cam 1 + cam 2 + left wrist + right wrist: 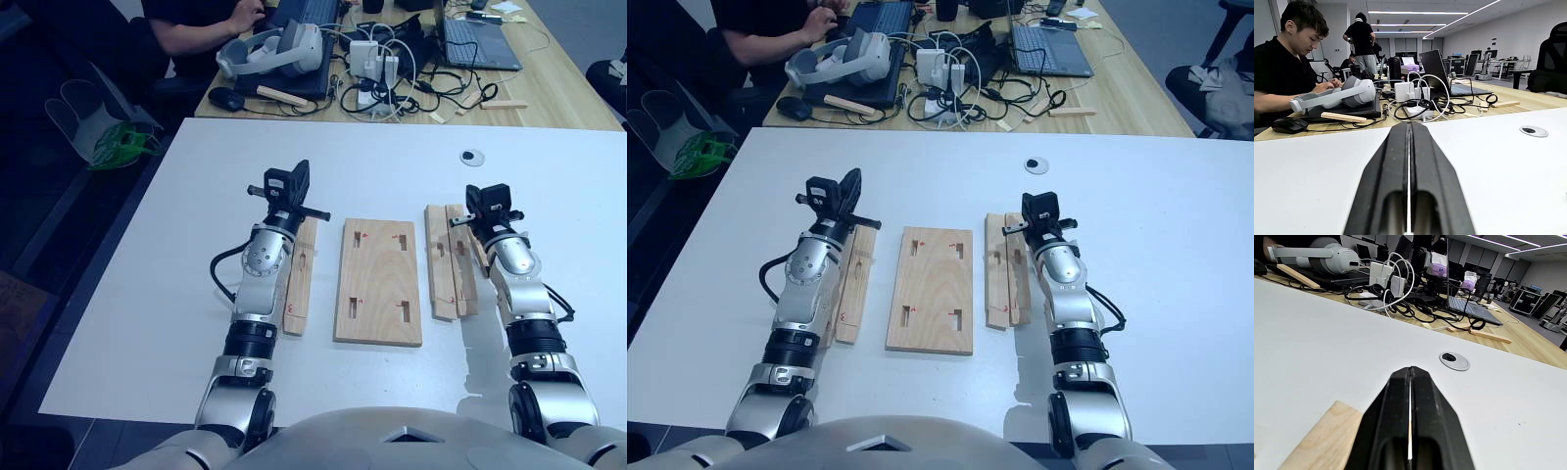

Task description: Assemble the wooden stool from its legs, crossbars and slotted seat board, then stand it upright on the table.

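The slotted seat board (pixel 380 281) lies flat at the middle of the white table (pixel 176 255), with small red marks by its slots. To its left a long wooden leg piece (pixel 302 279) lies partly under my left arm. Right of the board, two or three leg and crossbar pieces (pixel 449 262) lie side by side. My left gripper (pixel 294 181) hovers over the far end of the left piece, fingers pressed together and holding nothing (pixel 1408 126). Over the far end of the right pieces, my right gripper (pixel 487 199) is shut and empty (pixel 1410 371); a wooden end (pixel 1322 440) shows below it.
A round cable grommet (pixel 474 156) sits in the table beyond my right gripper. Behind the table stands a wooden desk (pixel 549 93) with laptops, cables, a headset (pixel 269 51) and loose wood strips. White table surface extends far left and far right.
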{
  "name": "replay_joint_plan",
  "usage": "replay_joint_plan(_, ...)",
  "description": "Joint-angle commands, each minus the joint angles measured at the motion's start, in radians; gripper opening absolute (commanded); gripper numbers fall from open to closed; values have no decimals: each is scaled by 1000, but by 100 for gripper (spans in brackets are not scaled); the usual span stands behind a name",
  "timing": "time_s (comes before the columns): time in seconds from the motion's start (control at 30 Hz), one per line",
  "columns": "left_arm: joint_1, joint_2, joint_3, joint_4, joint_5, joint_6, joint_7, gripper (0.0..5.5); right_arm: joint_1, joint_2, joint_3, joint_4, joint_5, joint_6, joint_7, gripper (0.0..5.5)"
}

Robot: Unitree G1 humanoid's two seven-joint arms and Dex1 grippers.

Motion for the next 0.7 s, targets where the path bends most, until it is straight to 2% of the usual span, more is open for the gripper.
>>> replay_joint_plan(0.03, -35, 4, 1, 10, -8, 12, -13, 1, -14, -12, -15, -17, 5, 10, -9, 0)
replay_joint_plan(0.7, -28, 12, -9, -5, -8, 34, -24, 1, -4, -7, -21, -41, 12, 37, -3, 0)
